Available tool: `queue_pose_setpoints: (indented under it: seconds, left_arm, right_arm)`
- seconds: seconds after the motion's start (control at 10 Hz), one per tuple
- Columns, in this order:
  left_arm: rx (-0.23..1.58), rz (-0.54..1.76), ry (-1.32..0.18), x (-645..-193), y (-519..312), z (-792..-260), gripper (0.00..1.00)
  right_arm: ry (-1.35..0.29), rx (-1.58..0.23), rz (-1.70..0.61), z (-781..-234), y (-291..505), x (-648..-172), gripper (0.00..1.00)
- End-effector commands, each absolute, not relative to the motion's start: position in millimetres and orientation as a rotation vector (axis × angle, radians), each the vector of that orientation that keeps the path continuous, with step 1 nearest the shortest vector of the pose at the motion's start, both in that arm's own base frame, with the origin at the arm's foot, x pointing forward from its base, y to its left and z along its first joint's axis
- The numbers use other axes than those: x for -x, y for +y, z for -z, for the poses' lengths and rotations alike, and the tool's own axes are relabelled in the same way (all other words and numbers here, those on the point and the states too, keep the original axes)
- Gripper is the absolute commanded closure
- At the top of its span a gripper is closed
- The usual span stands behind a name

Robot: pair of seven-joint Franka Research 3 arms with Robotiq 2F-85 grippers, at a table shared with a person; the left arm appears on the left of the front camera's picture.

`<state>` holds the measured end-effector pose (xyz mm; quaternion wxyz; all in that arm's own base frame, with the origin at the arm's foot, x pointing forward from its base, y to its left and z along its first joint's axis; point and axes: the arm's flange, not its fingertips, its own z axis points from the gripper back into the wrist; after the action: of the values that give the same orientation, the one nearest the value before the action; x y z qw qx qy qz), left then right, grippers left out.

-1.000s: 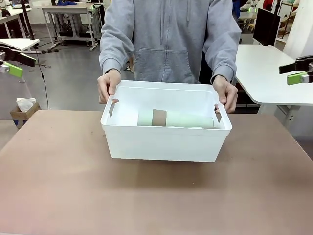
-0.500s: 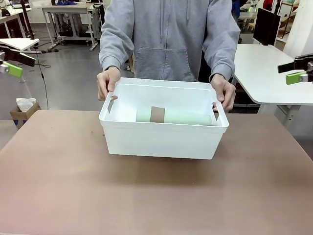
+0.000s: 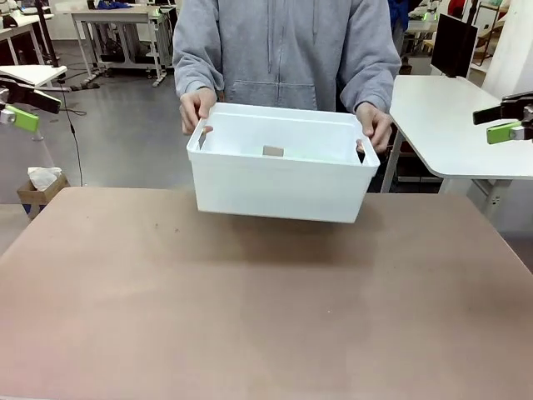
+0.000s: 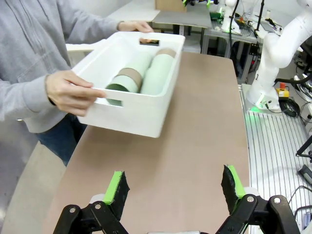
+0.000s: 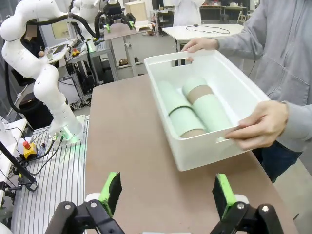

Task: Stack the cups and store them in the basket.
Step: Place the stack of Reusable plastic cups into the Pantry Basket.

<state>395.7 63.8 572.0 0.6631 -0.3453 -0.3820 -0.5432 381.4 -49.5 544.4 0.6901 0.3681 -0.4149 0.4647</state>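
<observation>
Above the far edge of the brown worktop [image 3: 266, 300], a person's two hands [image 3: 196, 107] hold the white basket [image 3: 279, 179] by its slot handles, clear of the surface. The cups [image 5: 192, 111] lie stacked on their sides along its length. Left end effector [image 4: 175, 187] and right end effector [image 5: 165, 195] hang spread wide at the sides.

Basket [image 5: 195, 151]: white, being gripped at both short ends by a person's hands [image 5: 258, 126], holding stacked mint and tan cups [image 5: 195, 109] lying sideways; right gripper [image 5: 165, 192] hanging spread-fingered off to the side.
</observation>
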Motion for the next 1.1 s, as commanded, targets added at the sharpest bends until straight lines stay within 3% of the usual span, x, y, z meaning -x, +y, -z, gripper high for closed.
queue_pose_setpoints:
  seconds: [0.0,1.0]
  left_arm:
    - [0.797,1.215,-0.871,-394.3,63.9,-575.3,0.0]
    - [0.797,1.215,-0.871,-394.3,63.9,-575.3,0.0]
  right_arm:
    - [-0.926,-0.828,-1.022,-547.0,-47.9,-378.7,0.0]
    - [-0.926,-0.828,-1.022,-547.0,-47.9,-378.7,0.0]
